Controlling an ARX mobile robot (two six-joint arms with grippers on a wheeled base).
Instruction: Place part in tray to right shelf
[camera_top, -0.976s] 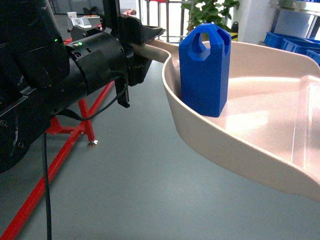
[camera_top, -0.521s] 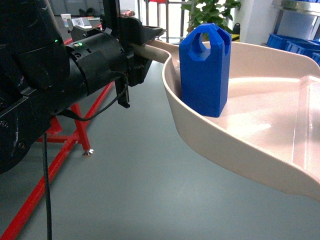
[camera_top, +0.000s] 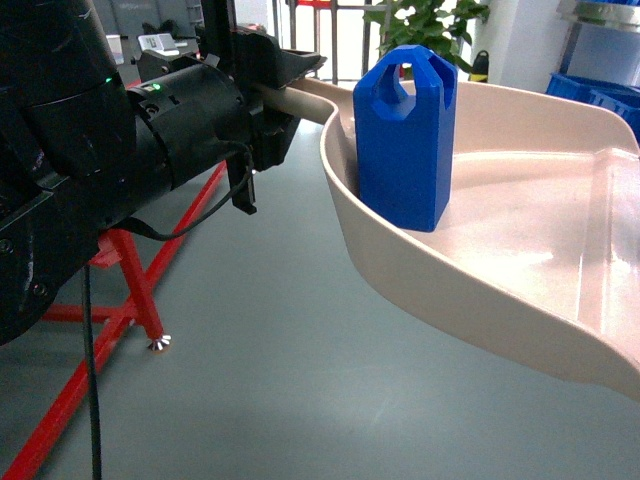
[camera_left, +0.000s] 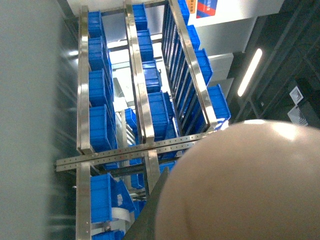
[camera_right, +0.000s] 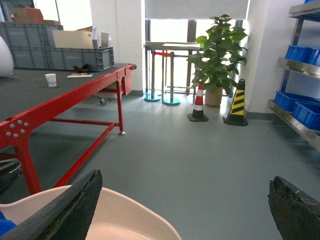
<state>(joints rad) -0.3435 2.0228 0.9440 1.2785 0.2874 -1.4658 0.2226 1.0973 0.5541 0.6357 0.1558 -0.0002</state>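
Tray (camera_top: 520, 300) held still (part (camera_top: 403, 135) upright), left gripper (camera_top: 268, 100) level

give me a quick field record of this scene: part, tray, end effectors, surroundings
part: blue block, upright inside the tray near its handle end
tray: beige scoop, carried above the grey floor
left end effector: closed on the tray handle
right end effector: open, fingers spread, holding nothing
surroundings: red-framed table, potted plant, steel rack with blue crates
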